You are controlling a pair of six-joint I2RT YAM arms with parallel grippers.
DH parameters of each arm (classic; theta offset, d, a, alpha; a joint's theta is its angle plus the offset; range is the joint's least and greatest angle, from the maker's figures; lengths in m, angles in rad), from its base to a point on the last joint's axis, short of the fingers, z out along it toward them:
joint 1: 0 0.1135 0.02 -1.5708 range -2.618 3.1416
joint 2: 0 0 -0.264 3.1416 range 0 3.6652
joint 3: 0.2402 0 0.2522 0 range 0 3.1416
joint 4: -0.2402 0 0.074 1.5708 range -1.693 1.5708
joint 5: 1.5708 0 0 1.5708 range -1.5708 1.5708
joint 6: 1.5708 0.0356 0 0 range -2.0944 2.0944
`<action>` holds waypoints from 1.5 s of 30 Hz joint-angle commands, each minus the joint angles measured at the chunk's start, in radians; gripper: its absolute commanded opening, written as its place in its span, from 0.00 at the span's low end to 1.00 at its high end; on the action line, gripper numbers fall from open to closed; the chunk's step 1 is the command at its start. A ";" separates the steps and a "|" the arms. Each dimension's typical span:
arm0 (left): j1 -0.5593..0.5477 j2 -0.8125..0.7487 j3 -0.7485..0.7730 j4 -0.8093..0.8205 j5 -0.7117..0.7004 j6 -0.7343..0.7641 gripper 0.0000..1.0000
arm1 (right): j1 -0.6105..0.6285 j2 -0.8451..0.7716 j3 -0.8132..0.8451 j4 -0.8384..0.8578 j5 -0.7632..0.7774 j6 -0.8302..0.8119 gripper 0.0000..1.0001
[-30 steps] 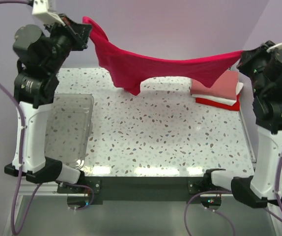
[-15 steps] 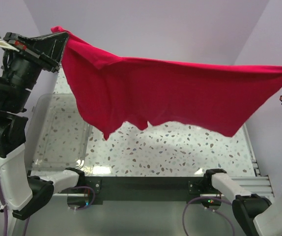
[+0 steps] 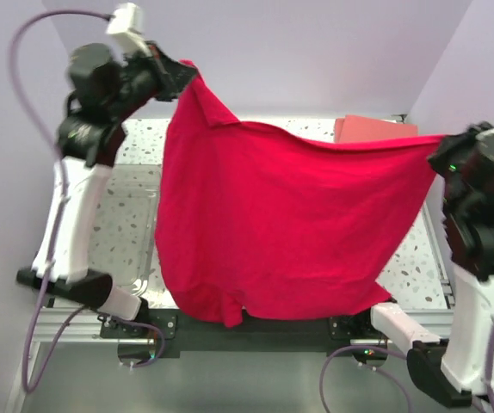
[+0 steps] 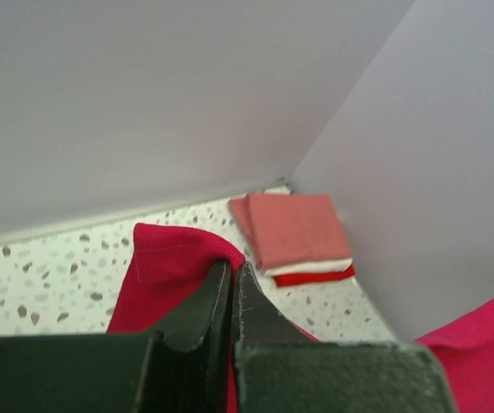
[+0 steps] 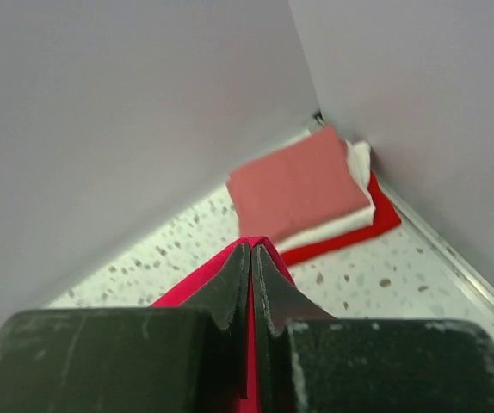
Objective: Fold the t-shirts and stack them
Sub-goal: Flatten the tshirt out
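Note:
A crimson-red t-shirt (image 3: 281, 232) hangs spread out in the air between my two grippers and hides most of the table. My left gripper (image 3: 182, 70) is shut on its upper left corner; the cloth (image 4: 165, 275) shows pinched at the tips of that gripper (image 4: 232, 268). My right gripper (image 3: 436, 146) is shut on the upper right corner, with red cloth (image 5: 197, 288) between that gripper's tips (image 5: 251, 249). The folded stack lies in the far right corner: salmon-pink shirt (image 5: 294, 185) on top, white (image 5: 333, 225) under it, red (image 5: 376, 219) at the bottom. The stack also shows in the left wrist view (image 4: 290, 228).
A clear plastic bin (image 3: 126, 215) sits on the left of the speckled table (image 3: 415, 271), partly behind the hanging shirt. Lilac walls close the back and right sides. The arm bases stand at the near edge.
Both arms have swung the shirt down and toward the near edge. It went from a sagging strip at the back to a wide sheet that now hangs flat over the table.

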 commanded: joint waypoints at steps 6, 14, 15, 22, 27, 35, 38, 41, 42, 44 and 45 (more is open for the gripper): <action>-0.003 0.468 0.021 0.092 -0.012 0.210 0.30 | -0.005 0.336 -0.381 0.390 -0.038 -0.010 0.00; -0.021 0.809 0.304 0.162 -0.057 0.118 1.00 | -0.036 0.851 0.003 0.258 -0.168 -0.022 0.72; -0.023 0.771 0.153 0.194 -0.059 0.126 1.00 | -0.034 0.837 -0.009 0.263 -0.175 -0.027 0.78; -0.056 0.501 -0.251 0.167 -0.086 0.192 1.00 | -0.033 0.609 -0.336 0.337 -0.402 -0.085 0.97; -0.089 0.372 -0.460 0.199 -0.085 0.158 1.00 | -0.026 0.530 -0.525 0.321 -0.615 -0.059 0.96; -0.096 0.315 -0.710 0.248 -0.091 0.068 1.00 | -0.014 0.446 -0.792 0.369 -0.713 -0.007 0.95; -0.099 0.315 -0.751 0.225 -0.118 0.075 1.00 | 0.001 0.436 -0.818 0.332 -0.641 -0.038 0.95; -0.101 0.320 -0.796 0.211 -0.144 0.080 1.00 | 0.021 0.443 -0.839 0.306 -0.580 -0.071 0.95; -0.101 0.324 -0.808 0.213 -0.147 0.078 1.00 | 0.029 0.449 -0.847 0.303 -0.566 -0.073 0.94; -0.101 0.330 -0.836 0.213 -0.151 0.074 1.00 | 0.043 0.461 -0.865 0.291 -0.505 -0.081 0.94; -0.101 0.338 -0.845 0.214 -0.151 0.072 1.00 | 0.056 0.479 -0.868 0.286 -0.491 -0.084 0.94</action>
